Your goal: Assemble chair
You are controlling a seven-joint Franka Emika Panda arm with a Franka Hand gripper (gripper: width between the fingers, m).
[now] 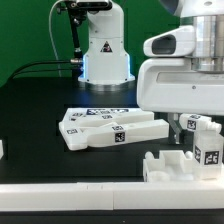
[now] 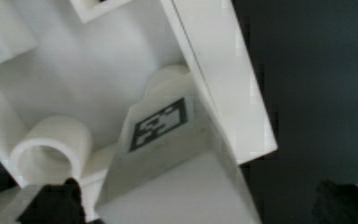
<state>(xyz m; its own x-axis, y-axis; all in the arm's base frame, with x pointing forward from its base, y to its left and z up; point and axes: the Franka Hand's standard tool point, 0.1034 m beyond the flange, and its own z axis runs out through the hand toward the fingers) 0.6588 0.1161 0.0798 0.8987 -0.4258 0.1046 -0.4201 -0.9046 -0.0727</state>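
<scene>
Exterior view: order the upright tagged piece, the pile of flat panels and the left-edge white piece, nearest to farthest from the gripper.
1. upright tagged piece, beside the gripper, on the exterior view's right.
2. pile of flat panels, mid-table.
3. left-edge white piece, at the exterior view's left.

white chair part (image 2: 87, 90) fills most of frame, close under camera. raised edge bar (image 2: 211, 90) runs diagonally across it. black-and-white square tag (image 2: 162, 125) sits on flat bar (image 2: 149, 170), just beside rounded lug (image 2: 51, 145). dark table (image 2: 318, 90) shows beyond edge bar. gripper (image 2: 197, 205) jaws spread wide. dark fingertips (image 2: 51, 203) blurred, flat bar between them, one fingertip standing clear of it.
</scene>
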